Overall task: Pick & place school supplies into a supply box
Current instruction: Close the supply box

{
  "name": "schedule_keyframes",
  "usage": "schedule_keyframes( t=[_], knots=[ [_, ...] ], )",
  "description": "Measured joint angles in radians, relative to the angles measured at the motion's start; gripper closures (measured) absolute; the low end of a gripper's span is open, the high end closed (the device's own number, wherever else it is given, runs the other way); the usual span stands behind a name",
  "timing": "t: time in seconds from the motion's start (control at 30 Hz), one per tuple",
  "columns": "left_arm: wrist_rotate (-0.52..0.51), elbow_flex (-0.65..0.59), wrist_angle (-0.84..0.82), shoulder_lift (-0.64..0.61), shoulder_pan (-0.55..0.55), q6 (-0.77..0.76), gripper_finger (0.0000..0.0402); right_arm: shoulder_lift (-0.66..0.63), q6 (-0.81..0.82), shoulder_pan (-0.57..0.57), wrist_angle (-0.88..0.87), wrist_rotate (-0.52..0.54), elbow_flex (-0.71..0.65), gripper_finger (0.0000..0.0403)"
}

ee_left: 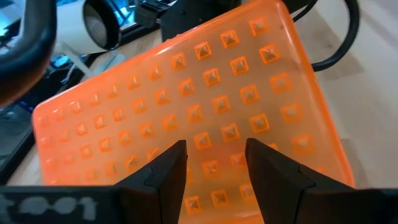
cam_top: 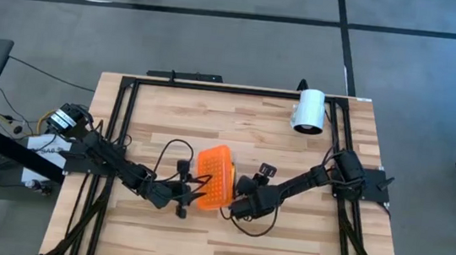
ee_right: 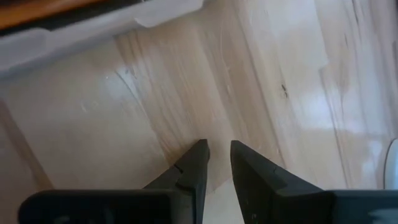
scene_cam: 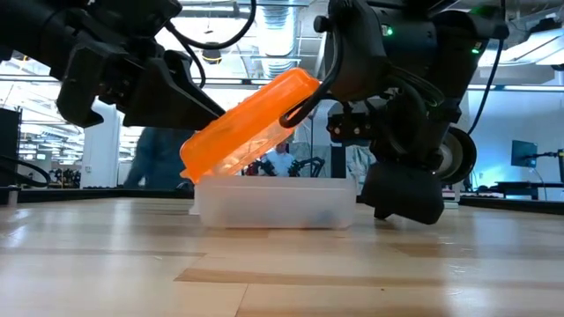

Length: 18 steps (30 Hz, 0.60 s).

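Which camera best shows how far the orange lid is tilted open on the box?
The low view: the orange lid shows side-on, down at one end and raised at the other over the clear box. The high view shows only its top face. The left wrist view fills with its studded surface. The right wrist view catches only an edge.

The supply box sits mid-table with its orange lid tilted, raised on the right end effector's side and low on the other, so the only gap into the box faces the right end effector. The left end effector crowds the lid from the opposite side. A white cylinder stands well apart near the far edge. The table lies bare along its near edge.
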Motion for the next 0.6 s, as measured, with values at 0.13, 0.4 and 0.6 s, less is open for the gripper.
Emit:
schedule_keyframes(
  t=[0.13, 0.4, 0.6],
  knots=[
    [-0.033, 0.0, -0.002, 0.0, 0.0, 0.0, 0.0244, 0.0, 0.009, 0.005, 0.002, -0.022, 0.0, 0.0333],
    [-0.045, 0.0, 0.001, 0.0, 0.0, 0.0, 0.0244, 0.0, 0.019, 0.011, 0.0, -0.07, 0.001, 0.0338],
    [-0.045, 0.0, 0.003, 0.0, 0.0, 0.0, 0.0244, 0.003, 0.019, 0.014, -0.003, -0.079, 0.001, 0.0371]
  ],
)
